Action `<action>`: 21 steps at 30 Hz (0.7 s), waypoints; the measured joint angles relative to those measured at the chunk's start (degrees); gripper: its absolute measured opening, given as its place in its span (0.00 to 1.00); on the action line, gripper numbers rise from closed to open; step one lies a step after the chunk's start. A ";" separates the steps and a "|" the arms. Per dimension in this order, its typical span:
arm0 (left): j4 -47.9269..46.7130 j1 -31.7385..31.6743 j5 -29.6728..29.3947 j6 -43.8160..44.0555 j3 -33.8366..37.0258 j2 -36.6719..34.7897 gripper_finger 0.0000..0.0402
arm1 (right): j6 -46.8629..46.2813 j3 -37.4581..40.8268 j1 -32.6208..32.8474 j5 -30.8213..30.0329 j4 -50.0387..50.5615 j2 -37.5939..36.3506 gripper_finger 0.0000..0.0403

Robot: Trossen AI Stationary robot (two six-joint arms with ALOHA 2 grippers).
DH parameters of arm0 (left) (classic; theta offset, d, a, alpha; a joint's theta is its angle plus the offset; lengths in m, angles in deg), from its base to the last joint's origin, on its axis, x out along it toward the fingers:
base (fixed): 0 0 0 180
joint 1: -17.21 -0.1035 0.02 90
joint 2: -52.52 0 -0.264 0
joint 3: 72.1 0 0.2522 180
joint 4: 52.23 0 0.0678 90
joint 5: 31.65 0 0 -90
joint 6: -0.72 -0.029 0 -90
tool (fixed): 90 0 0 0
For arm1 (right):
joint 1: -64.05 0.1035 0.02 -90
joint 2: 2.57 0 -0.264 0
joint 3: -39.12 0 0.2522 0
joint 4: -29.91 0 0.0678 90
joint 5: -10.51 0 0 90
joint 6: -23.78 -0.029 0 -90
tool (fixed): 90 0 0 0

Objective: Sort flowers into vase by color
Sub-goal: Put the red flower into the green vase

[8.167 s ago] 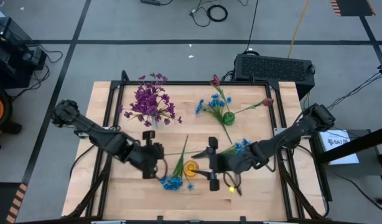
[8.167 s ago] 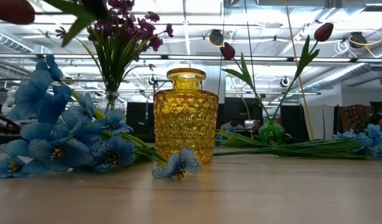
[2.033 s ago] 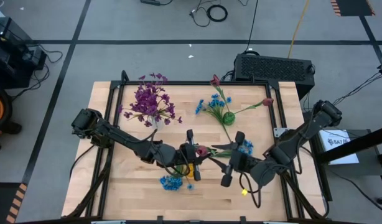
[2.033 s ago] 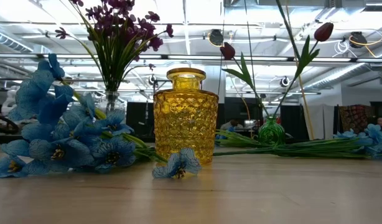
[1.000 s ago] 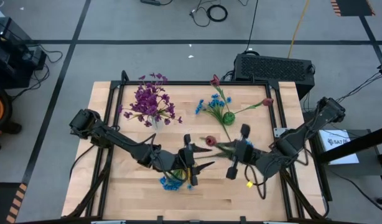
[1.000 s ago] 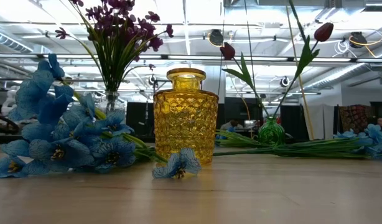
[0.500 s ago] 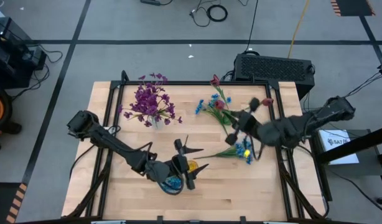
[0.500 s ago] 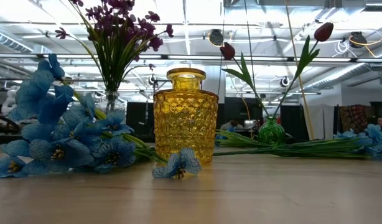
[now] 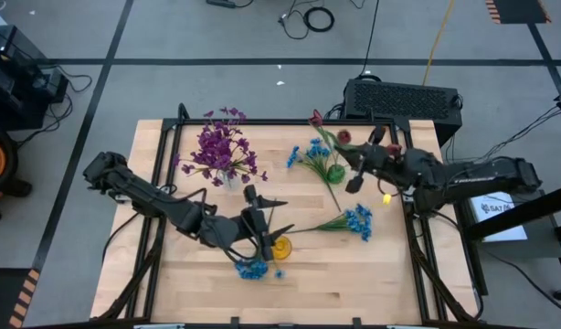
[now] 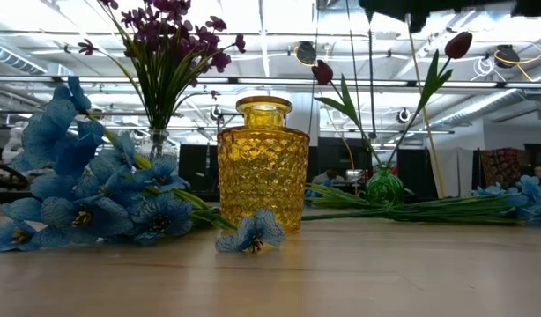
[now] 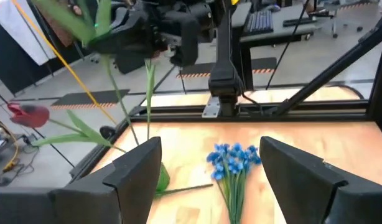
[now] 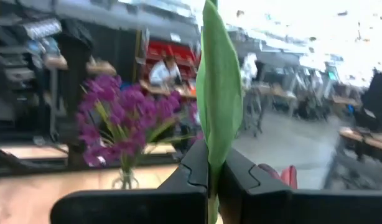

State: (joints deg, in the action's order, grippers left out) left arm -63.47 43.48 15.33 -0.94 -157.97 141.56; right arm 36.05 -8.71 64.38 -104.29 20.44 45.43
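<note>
The left gripper (image 9: 262, 219) was noted spread wide and empty beside the yellow vase (image 9: 280, 247); a blue sprig (image 9: 354, 220) lay mid-table; farther back, the right gripper (image 9: 361, 163) was clamped on a red tulip (image 9: 344, 137) near the green vase (image 9: 335, 173); the stem should be lowered upright into its neck.

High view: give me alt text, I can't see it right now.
The right gripper, shut on a dark red tulip sprig, hovers by the small green vase. The open left gripper sits beside the yellow glass vase.
</note>
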 joint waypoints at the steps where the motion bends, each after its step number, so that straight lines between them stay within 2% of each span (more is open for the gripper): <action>1: -0.19 -0.01 0.00 0.29 0.23 -0.02 0.69 | 0.41 2.14 -0.32 0.81 -1.94 -0.92 0.00; 5: -2.18 -0.35 0.17 0.42 0.25 -0.04 0.69 | 1.65 8.23 -0.72 1.03 -5.34 -2.69 0.00; 11: -3.55 -1.50 0.37 1.41 0.25 -0.04 0.69 | 2.59 13.24 -0.71 0.99 -8.70 -3.45 0.00; 21: -3.60 -3.47 2.27 2.94 0.28 -0.02 0.69 | 5.30 14.37 -1.07 0.64 -13.12 -3.53 0.00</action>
State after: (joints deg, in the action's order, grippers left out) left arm -67.07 40.00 17.59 2.00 -157.69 141.54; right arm 41.35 5.66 63.31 -103.65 7.32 41.91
